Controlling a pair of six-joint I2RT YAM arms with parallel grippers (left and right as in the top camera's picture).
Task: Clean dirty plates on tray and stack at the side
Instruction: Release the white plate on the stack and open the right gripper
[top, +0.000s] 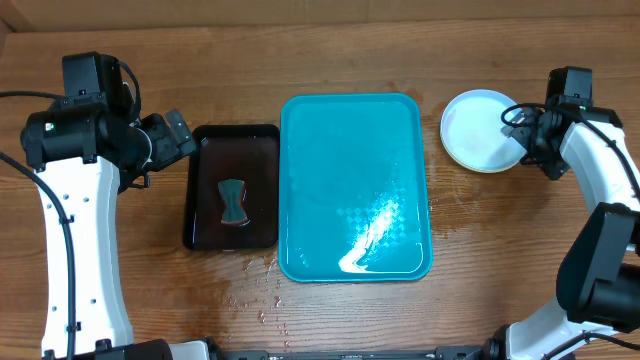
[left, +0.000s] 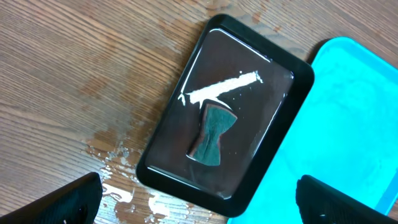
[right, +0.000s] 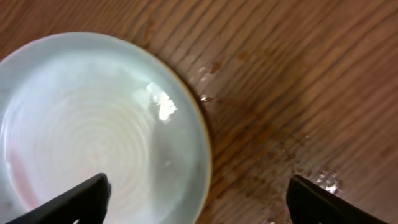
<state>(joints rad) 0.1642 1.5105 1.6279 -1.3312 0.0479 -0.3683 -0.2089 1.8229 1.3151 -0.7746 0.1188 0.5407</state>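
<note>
The teal-blue tray (top: 355, 190) lies in the middle of the table and holds only some water; its corner shows in the left wrist view (left: 354, 112). A stack of plates (top: 482, 130) with a pale mint-white one on top sits on the table right of the tray. The top plate (right: 93, 130) shows a pale red smear. My right gripper (top: 528, 140) is open and empty over the stack's right edge (right: 199, 205). My left gripper (top: 185, 135) is open and empty above the left edge of the black tray (left: 205, 211).
A small black tray (top: 232, 188) left of the teal tray holds water and a dark green bow-tie-shaped sponge (top: 232, 202), also in the left wrist view (left: 212, 134). Water is spilled on the wood (top: 262, 290) near the trays' front edges.
</note>
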